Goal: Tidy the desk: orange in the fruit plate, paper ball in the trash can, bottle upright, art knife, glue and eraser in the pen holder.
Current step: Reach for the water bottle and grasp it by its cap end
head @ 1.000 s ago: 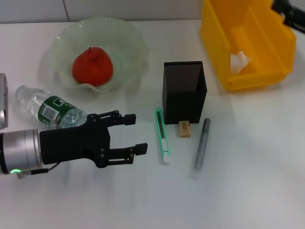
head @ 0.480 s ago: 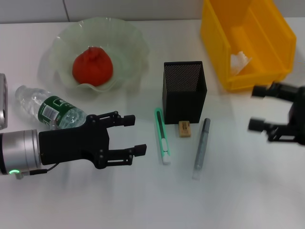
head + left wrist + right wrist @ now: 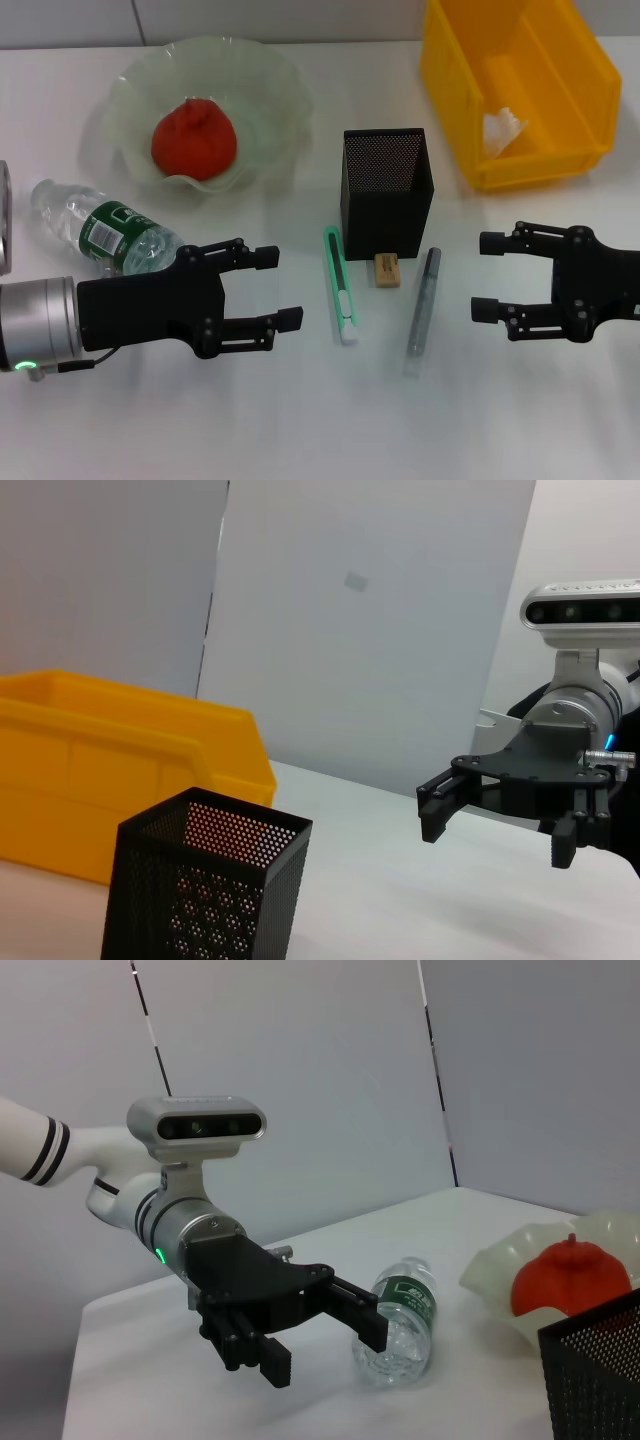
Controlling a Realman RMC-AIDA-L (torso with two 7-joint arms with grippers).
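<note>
**Desk inspection: 2 grippers open and empty, 3 small items still loose**

Left gripper (image 3: 282, 287) in lower left of head frame, above the desk (image 3: 300, 420), fingers spread wide, nothing between them. Same gripper visible in right wrist view (image 3: 325, 1335), fingers parted and empty, with the bottle just behind.

Right gripper (image 3: 484, 276) at right edge of head frame, lower middle, fingers likewise well apart, holding nothing. Also seen in left wrist view (image 3: 495, 822), empty.

Orange (image 3: 193, 139) resting inside fruit plate (image 3: 270, 90), upper left of frame. Paper ball (image 3: 503, 128) lying inside trash can (image 3: 540, 165), upper right.

Bottle (image 3: 105, 230) lying on its side at left of frame, below the plate, just beyond the left gripper body. Not upright.

Pen holder (image 3: 387, 195) upright at frame centre. Interior contents cannot be told from any view.

Art knife (image 3: 340, 285) flat on desk below and left of the pen holder, between left gripper and glue. Eraser (image 3: 387, 270) on desk, touching or just beside the pen holder's lower edge; contact cannot be told. Glue (image 3: 422, 310) flat on desk below and right of the pen holder, near the right gripper, apart from it.
</note>
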